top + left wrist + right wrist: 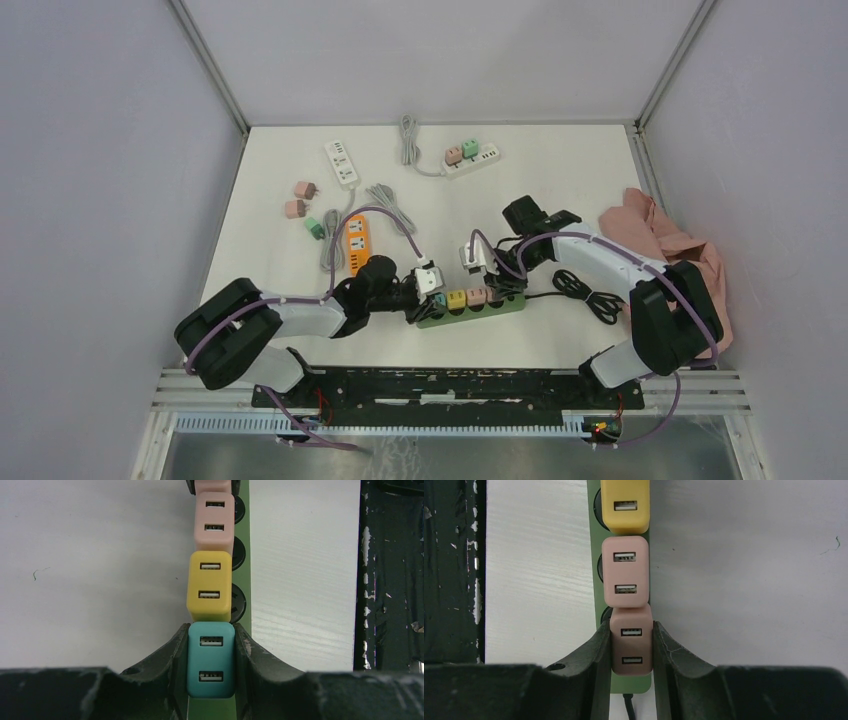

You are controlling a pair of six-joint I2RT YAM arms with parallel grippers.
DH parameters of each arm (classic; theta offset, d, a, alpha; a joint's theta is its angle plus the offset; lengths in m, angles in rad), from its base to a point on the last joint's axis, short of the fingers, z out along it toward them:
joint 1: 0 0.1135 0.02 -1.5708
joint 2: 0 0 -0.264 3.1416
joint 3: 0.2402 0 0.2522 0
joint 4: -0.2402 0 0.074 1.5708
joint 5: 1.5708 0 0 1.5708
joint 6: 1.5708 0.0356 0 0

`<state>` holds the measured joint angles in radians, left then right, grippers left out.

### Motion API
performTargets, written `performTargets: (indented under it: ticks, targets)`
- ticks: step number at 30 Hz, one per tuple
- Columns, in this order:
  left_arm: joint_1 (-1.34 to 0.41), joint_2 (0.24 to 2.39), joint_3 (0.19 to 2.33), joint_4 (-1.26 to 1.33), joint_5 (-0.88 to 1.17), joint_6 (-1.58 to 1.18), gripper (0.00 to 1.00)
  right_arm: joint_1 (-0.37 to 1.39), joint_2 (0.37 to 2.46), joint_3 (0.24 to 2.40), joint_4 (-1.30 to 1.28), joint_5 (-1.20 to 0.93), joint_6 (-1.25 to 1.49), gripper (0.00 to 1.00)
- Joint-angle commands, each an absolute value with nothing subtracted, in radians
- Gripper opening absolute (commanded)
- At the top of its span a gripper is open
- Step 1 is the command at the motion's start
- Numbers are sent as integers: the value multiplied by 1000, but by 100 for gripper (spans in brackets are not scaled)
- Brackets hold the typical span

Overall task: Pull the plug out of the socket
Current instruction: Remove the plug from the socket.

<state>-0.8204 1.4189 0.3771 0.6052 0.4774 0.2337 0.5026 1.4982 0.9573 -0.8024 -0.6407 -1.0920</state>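
A green socket strip [505, 303] lies near the table's front edge with a row of plugs seated in it. My left gripper [210, 630] is shut on the teal plug [210, 659] at the strip's left end, one finger on each side. Beyond it sit a yellow plug [209, 586] and a pink plug [214, 521]. My right gripper [631, 626] is shut on the darker pink plug [632, 645] at the strip's cable end. From above, the left gripper [432, 287] and right gripper [493, 277] face each other over the strip.
An orange strip [358, 243], two white strips [341, 163] [478, 160] with grey cords, and loose pink [305, 189] and green [314, 228] plugs lie farther back. A pink cloth [665, 240] is at the right edge. A black cable coil [590, 295] sits beside the green strip. A black rail [390, 580] runs along the near edge.
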Motion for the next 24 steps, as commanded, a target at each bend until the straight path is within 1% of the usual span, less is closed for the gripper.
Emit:
performTargets:
  ticks: [1, 3, 6, 9, 12, 16, 20, 24]
  targets:
    - [-813, 1435, 377, 572, 432, 255, 3, 502, 1477, 1012, -780, -714, -958, 0]
    - [-814, 1434, 375, 572, 432, 257, 3, 461, 1474, 1011, -806, -712, -989, 0]
    - [-814, 1434, 374, 572, 432, 257, 3, 429, 1465, 998, -910, -695, -1145, 0]
    - [-814, 1440, 376, 572, 436, 257, 3, 429, 1442, 973, -962, -732, -1248, 0]
    - [-814, 1443, 380, 572, 440, 256, 3, 460, 1439, 970, -984, -796, -1277, 0]
    - [-814, 1440, 379, 572, 438, 256, 3, 510, 1453, 982, -884, -816, -1113, 0]
    - [-813, 1443, 379, 571, 436, 256, 3, 510, 1447, 999, -765, -802, -920, 0]
    - [-813, 1443, 379, 569, 436, 255, 3, 471, 1457, 1007, -744, -730, -896, 0]
